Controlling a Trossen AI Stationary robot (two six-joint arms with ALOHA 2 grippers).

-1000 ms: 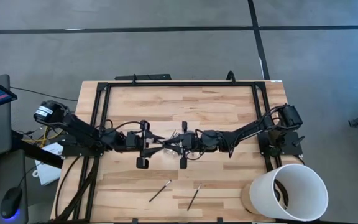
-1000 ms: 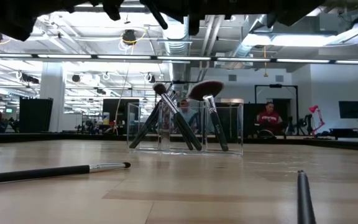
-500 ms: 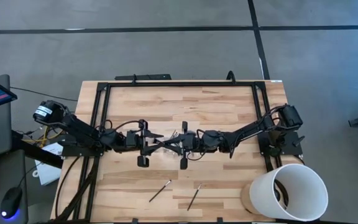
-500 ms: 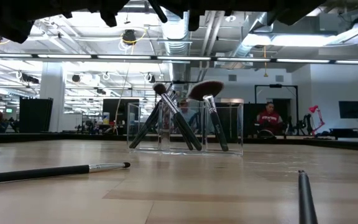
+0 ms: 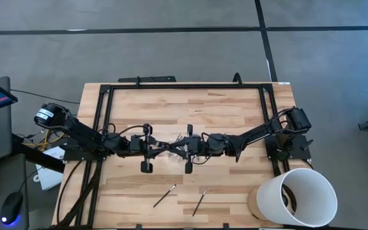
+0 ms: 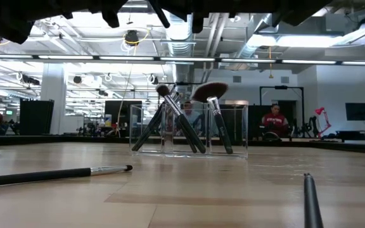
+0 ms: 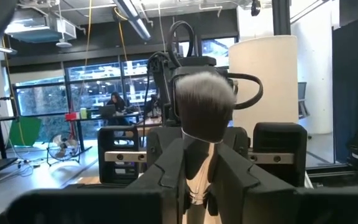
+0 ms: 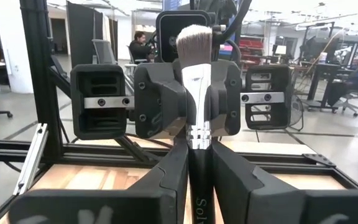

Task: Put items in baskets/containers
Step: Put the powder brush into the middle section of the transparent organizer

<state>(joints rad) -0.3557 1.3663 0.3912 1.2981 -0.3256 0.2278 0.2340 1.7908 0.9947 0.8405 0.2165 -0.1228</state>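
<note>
Change noted: almost none. Against the views of half a second and a second before, both arms are held in the same meeting pose above the table's middle; only a slight shift of the left arm's forward part is detected. A handover, or a joint hold, is judged to be in progress, not a drop.

Left gripper [image 5: 160, 147]: clenched on a brush [image 7: 202, 112] with a pale, soft, domed bristle head.

Right gripper [image 5: 176, 149]: clenched on a brush [image 8: 195, 81] with a glossy dark handle, silver ferrule and flat-topped, white-tipped bristles. Whether one brush is shared cannot be told.

Clear tray [image 6: 189, 129]: rigid transparent plastic, rectangular, on the table beneath the grippers; several dark-handled brushes are leaned inside, one fan-headed [image 6: 209, 91].

Loose brushes [image 5: 165, 195] [image 5: 199, 201]: two, thin, lying on the pale wood-plank table [image 5: 235, 108] near the front edge, well apart from the tray, not yet collected.

White bucket [image 5: 297, 196]: smooth cylinder, at the right front corner.
</note>
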